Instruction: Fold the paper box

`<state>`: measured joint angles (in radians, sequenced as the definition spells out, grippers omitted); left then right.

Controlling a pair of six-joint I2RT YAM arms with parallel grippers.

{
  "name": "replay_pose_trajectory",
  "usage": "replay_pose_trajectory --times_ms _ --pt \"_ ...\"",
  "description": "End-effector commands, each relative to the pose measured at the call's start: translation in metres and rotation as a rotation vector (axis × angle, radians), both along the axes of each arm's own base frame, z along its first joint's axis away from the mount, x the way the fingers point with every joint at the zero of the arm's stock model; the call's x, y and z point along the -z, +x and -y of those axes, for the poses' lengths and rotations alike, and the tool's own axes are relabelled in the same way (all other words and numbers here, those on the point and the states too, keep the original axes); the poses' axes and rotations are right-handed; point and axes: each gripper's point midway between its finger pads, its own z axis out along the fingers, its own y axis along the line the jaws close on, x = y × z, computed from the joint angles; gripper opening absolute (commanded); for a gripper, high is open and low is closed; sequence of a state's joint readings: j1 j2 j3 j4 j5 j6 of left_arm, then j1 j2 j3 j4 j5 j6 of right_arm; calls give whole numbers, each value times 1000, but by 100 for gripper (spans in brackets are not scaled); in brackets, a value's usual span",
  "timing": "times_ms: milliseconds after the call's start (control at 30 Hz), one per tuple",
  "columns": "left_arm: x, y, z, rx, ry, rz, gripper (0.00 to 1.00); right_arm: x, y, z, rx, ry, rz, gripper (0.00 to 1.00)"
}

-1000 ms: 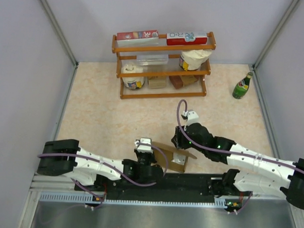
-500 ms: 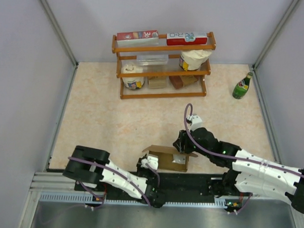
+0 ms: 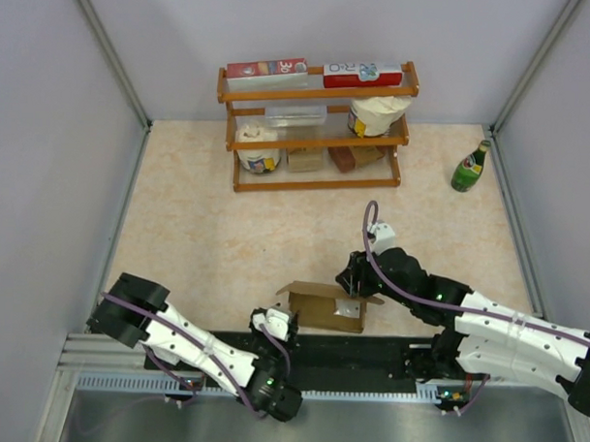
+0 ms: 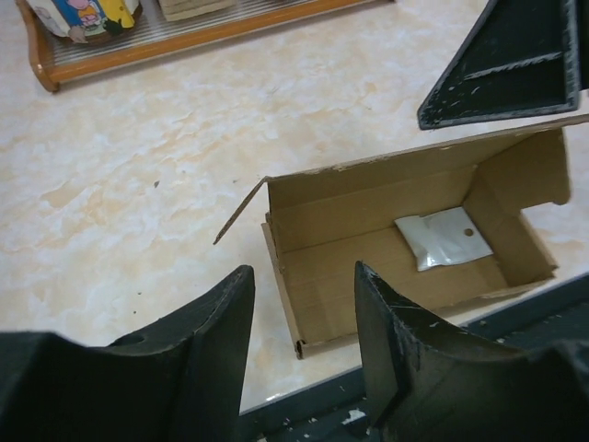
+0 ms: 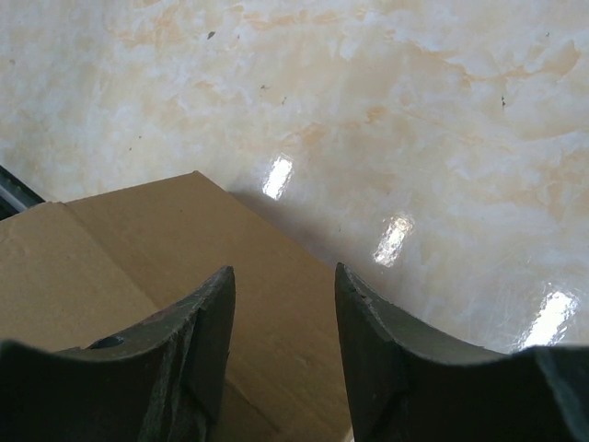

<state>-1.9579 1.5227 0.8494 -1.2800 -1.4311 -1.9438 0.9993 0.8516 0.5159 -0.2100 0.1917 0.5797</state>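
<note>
**Paper box.** The paper box [image 3: 326,309] lies on the table [image 3: 198,227] just beyond the black base strip [image 3: 368,352], with its long near edge running along the strip's far edge. Whether the two touch cannot be determined. The box is open at the top. In the left wrist view, the box [image 4: 396,249] shows a floor, a standing far wall and a right end wall. A loose side flap [image 4: 241,210] angles outward at the left end. A small white pouch [image 4: 440,238] lies flat on the floor toward the right end.

**Left gripper.** The left gripper [image 3: 278,319] sits over the far edge of the strip, at the box's near left corner. Its fingers [image 4: 221,313] are spread well apart. Nothing is held between them, and they are apart from the cardboard.

**Right gripper.** The right gripper [image 3: 354,281] sits farther beyond the strip, above the box's far right corner. In the right wrist view, the gripper [image 5: 282,274] has its fingers [image 5: 207,331] spread, with a brown panel of the box [image 5: 138,258] below the gap. No grip on the panel is visible. Contact with the panel cannot be determined.

**Other items.** A wooden shelf [image 3: 317,134] stands well beyond the strip, at the far side of the table. A green bottle [image 3: 469,167] stands well beyond the strip's right end.
</note>
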Motion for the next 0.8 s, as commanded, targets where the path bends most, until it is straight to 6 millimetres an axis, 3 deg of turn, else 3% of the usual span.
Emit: replay_pose_trajectory --times_ms 0,200,267,400,600,767 --pt "-40 -10 -1 14 -439 -131 53 -9 -1 -4 -14 33 25 47" --pt "-62 -41 -5 143 -442 -216 56 -12 -2 -4 -41 23 51 48" --pt "-76 -58 -6 239 -470 -246 56 -13 -4 -5 -64 19 60 50" --pt "-109 -75 -11 347 -493 -304 55 -19 -9 -11 -145 29 106 50" --pt "-157 -63 -25 411 -580 -317 54 -17 -23 -17 -284 23 151 50" --pt "-170 -34 -52 428 -621 -311 53 -7 -38 -21 -385 15 136 50"
